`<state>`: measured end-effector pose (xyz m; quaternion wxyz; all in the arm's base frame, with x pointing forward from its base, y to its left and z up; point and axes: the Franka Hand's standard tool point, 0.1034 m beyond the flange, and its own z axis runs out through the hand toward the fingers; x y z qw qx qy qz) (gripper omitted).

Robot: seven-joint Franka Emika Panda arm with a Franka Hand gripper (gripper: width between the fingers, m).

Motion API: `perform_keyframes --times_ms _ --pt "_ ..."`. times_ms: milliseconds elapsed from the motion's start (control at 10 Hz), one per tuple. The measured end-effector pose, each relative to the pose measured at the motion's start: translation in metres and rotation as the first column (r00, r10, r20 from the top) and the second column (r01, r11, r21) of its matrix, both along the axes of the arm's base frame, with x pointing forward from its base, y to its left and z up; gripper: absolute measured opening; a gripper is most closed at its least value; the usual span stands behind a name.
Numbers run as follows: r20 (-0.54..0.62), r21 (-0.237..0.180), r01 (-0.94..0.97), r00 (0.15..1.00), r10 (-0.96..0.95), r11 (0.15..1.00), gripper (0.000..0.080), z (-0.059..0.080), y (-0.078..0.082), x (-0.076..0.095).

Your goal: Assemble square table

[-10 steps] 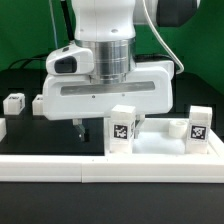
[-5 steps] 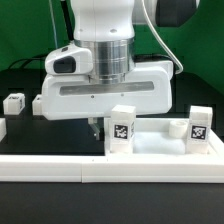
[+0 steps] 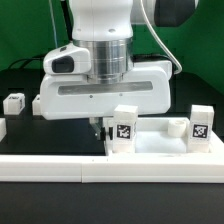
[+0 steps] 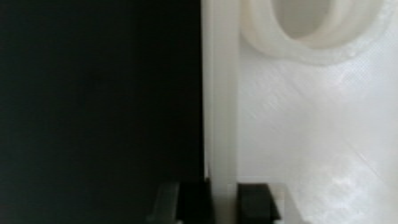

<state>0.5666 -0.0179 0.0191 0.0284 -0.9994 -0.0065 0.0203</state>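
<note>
The square table's white slab [image 3: 158, 146] lies flat behind the front rail. Two short white legs with black-and-white tags stand on it, one [image 3: 123, 129] by its near corner and one [image 3: 200, 125] at the exterior view's right. My gripper [image 3: 97, 128] reaches straight down at the slab's edge on the exterior view's left. In the wrist view the gripper [image 4: 217, 201] is shut on that thin white edge, with a black finger [image 4: 173, 201] on each side. A round corner hole [image 4: 313, 28] of the slab [image 4: 302, 130] shows farther along.
A long white border rail [image 3: 110, 168] runs along the front. A loose tagged leg [image 3: 14, 102] lies on the black table at the exterior view's left, and another white part [image 3: 3, 128] shows at that edge. A small white piece [image 3: 178, 127] sits on the slab.
The fingers have gone from open to shut on the slab's edge. The near tagged leg has shifted slightly toward the exterior view's right.
</note>
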Motion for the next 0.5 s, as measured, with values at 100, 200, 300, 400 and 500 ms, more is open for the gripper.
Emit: perform_keyframes --times_ms 100,200,300,400,500 --pt "0.0 0.0 0.0 1.0 0.0 1.0 0.0052 0.0 0.0 0.0" --pt "0.0 0.0 0.0 1.0 0.0 1.0 0.0052 0.0 0.0 0.0" --pt "0.0 0.0 0.0 1.0 0.0 1.0 0.0052 0.0 -0.0001 0.0" --pt "0.001 0.0 -0.017 1.0 0.017 1.0 0.0052 0.0 -0.0005 0.0" --pt "0.001 -0.002 -0.035 0.999 0.035 0.999 0.0052 0.0001 -0.0009 0.0002"
